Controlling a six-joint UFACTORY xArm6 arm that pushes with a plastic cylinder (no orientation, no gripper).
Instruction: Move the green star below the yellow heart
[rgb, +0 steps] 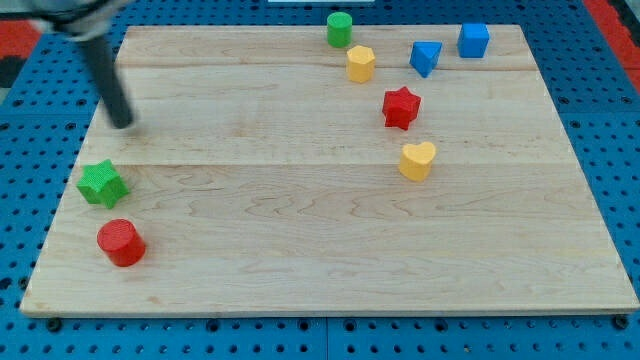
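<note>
The green star (102, 184) lies near the board's left edge. The yellow heart (417, 160) lies right of the middle, far from the star. My tip (122, 124) is at the upper left of the board, a short way above and slightly right of the green star, not touching it. The rod slants up toward the view's top left.
A red cylinder (121, 242) sits just below the green star. A red star (401, 107) is above the yellow heart. A yellow hexagon (360, 63), a green cylinder (339, 30), a blue triangle-like block (425, 57) and a blue cube (473, 40) are along the top right. The wooden board (300, 250) lies on a blue pegboard.
</note>
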